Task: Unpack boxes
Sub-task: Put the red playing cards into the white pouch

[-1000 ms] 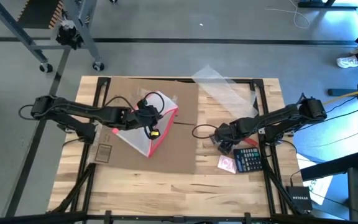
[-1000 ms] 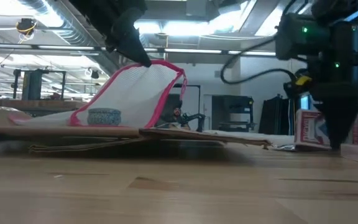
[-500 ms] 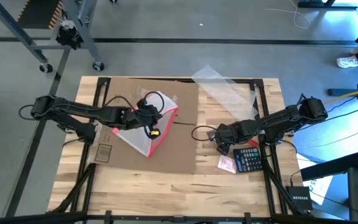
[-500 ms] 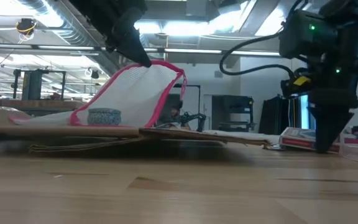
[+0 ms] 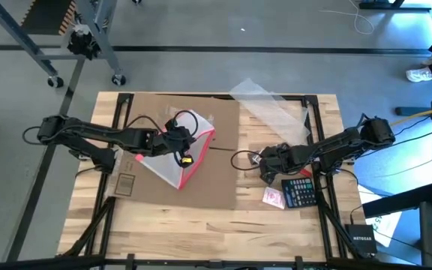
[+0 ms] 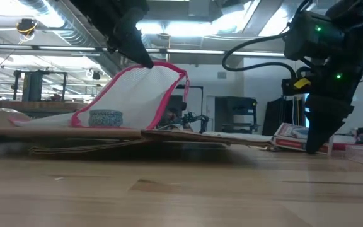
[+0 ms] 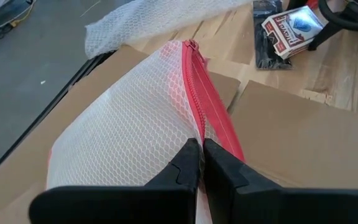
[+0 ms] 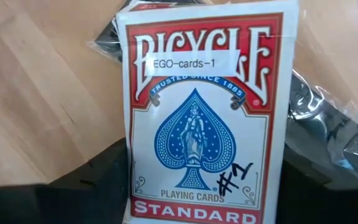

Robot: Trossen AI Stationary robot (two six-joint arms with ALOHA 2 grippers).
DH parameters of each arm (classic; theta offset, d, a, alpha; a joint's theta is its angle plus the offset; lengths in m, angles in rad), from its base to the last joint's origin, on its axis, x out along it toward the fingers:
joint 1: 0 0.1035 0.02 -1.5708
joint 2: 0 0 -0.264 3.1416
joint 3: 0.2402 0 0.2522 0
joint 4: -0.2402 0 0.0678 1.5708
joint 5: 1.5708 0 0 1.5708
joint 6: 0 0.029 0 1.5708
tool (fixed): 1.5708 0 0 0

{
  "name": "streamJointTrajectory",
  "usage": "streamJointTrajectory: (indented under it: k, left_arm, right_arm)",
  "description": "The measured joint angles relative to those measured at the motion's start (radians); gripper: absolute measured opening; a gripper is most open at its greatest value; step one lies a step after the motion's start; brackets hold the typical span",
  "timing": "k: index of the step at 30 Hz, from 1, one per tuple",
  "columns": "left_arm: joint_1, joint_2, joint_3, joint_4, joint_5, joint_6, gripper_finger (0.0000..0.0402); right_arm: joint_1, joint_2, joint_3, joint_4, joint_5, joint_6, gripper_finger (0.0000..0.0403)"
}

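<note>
The box point(image 5: 201, 176) is brown cardboard lying flat on the table, a small label point(image 5: 126, 184) near its left edge. On it sits a white mesh pouch point(image 5: 178, 154) with a pink-red zip, raised by my shut left gripper point(image 7: 202, 149). At the right, my right gripper point(image 5: 265, 171) points steeply down over a red Bicycle card deck point(image 8: 204, 124). Its fingers stand at the deck's two long edges. My left gripper pinches the pouch's top edge beside the zip point(image 7: 197, 127) between its two fingers, slanting down from the table's left. That edge is lifted and the mesh hangs below it like a tent. The pouch's bottom point(image 6: 87, 123) lies on the cardboard. My right gripper has the deck's lower end, by the word STANDARD point(image 8: 191, 208), between its two fingers, one at each long edge. The fingers come from above, and the deck reaches away from them. The deck point(image 6: 288, 135) lies tilted, low over the table.
A black calculator point(image 5: 300, 191) and a pink flat pack point(image 5: 274, 196) lie near the right gripper. Dark items in clear plastic point(image 8: 334, 130) lie under the deck. Bubble wrap point(image 5: 268, 105) stretches across the far right. A small round tin point(image 6: 106, 118) sits inside the pouch.
My right gripper has tipped to a less steep slant and gone a little toward the cardboard. The card deck, which stood upright beside the fingers, now lies tilted over and has moved the same way.
</note>
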State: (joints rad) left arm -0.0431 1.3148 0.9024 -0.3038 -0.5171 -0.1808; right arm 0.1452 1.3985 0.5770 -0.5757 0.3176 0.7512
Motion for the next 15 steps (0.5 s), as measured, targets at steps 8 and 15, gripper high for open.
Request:
streamJointTrajectory:
  k: [8,15]
  left_arm:
    - [0.000,0.000,0.000,0.000,0.000,0.005,0.0008]
    - [0.000,0.000,0.000,0.008,0.000,0.005,0.0008]
  right_arm:
    - [-0.001,-0.013,0.022,-0.025,-0.023,-0.024,0.0278]
    - [-0.001,-0.038,0.204,0.020,-0.069,-0.167,0.0278]
